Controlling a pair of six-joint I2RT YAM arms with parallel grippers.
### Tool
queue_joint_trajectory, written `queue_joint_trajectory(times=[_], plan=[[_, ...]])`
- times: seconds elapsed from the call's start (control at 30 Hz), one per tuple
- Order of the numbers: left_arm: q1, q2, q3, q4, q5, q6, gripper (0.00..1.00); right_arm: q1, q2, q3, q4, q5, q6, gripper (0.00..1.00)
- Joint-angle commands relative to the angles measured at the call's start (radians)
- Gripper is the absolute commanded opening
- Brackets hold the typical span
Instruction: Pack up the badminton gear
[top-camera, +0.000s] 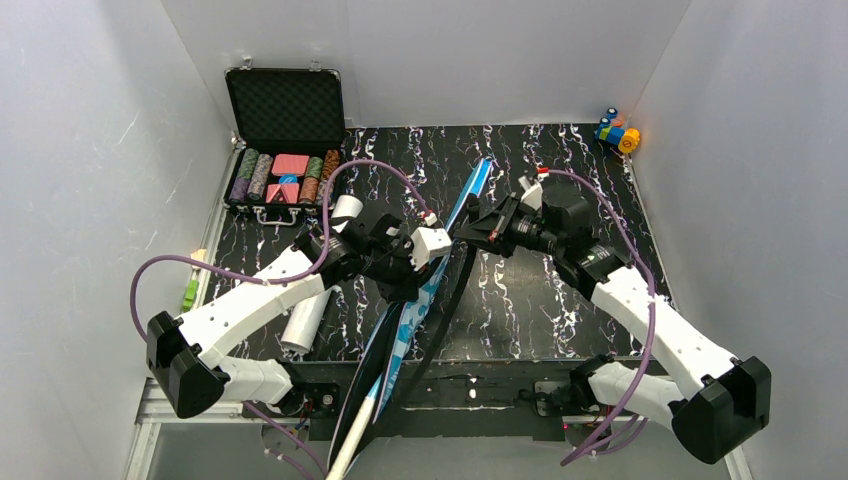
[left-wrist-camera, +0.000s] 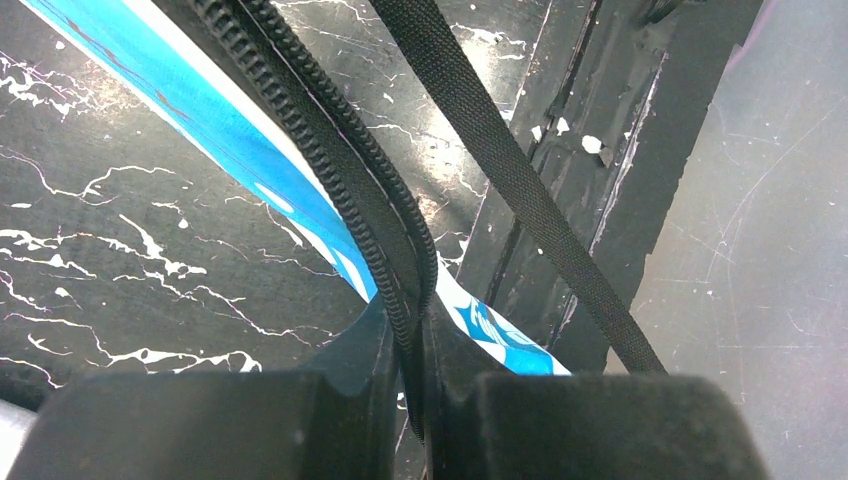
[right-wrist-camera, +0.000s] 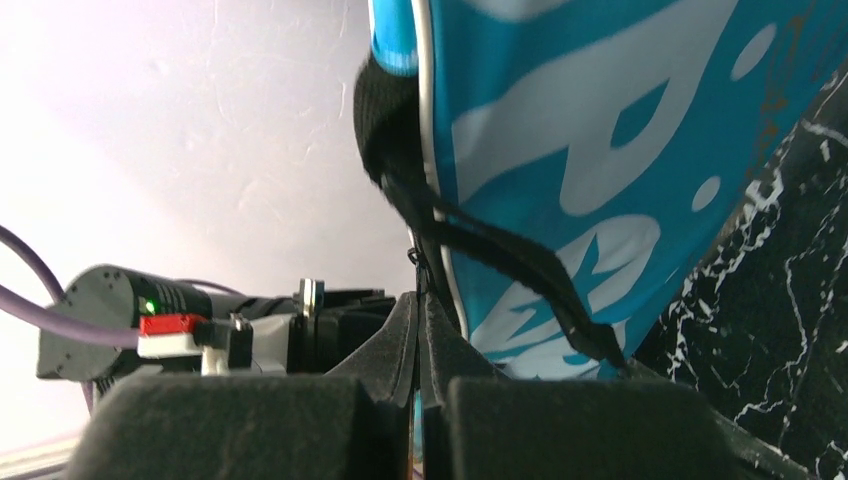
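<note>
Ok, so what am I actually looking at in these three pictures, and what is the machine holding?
These are two white jointed robot arms, the left arm and the right arm, bolted at the near edge of a black marbled table. The wide picture comes from a camera above and behind them. The two close-ups come from cameras on their wrists. Each arm ends in a two-fingered claw. The left claw is pinched shut on the zipper edge of a blue racket-shaped fabric bag. The right claw is shut on its zipper pull farther along. Also on the table are an open black case of poker chips, a long white tube and small coloured toy blocks.
</note>
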Motion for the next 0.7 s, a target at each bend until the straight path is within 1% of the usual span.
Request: queue_joint_trajectory(times=[0.0,0.3,0.53,0.67], plan=[[0.003,-0.014,0.045,0.045,0.027,0.019,0.0,0.065,-0.044,-0.033,0.038,-0.011,0.03,0.01],[0.003,-0.004,0.054,0.046,0.018,0.021,0.0,0.201,-0.052,-0.085,0.05,0.043,0.066,0.01],[0.003,0.001,0.061,0.048,0.01,0.019,0.0,0.327,0.003,-0.123,0.092,0.06,0.102,0.01],[0.003,0.008,0.064,0.056,0.004,0.015,0.0,0.362,0.027,-0.136,0.102,0.058,0.111,0.01]])
